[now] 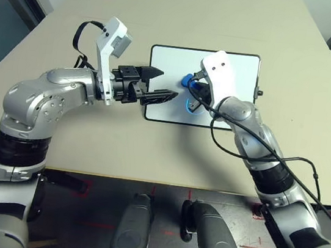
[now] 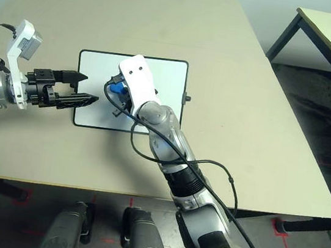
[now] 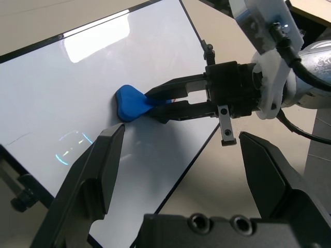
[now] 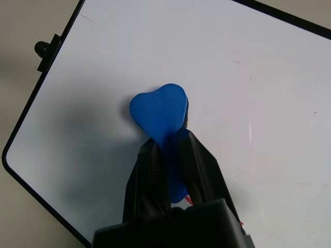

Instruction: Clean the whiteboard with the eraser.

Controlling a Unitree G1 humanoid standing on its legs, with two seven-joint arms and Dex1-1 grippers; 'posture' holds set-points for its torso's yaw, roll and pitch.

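Whiteboard: the whiteboard (image 1: pixel 174 63) lies flat on the beige tabletop (image 1: pixel 187 16), roughly midway between the left and right edges and a little nearer the robot's edge than the far one. It has a thin black frame with rounded corners, and a small black knob (image 1: pixel 259 92) sticks out from its right side.
Board surface: mostly white. A faint red trace shows just beside the right gripper's fingers in the right wrist view, and a pale blue ring of reflected light (image 3: pixel 67 152) sits near the board's near edge.
Eraser: the eraser (image 4: pixel 160 111), a bright blue rounded block, rests on the board's surface, around the middle of the board.
Right gripper: the right gripper (image 4: pixel 173 147) has its two black fingers closed on the eraser, pinching its rear end, with the blue front sticking out ahead of the fingertips and touching the board.
Left gripper: the left gripper (image 1: pixel 160 84) hovers over the board's left edge, fingers spread apart and holding nothing, pointing toward the eraser and near it but not touching.
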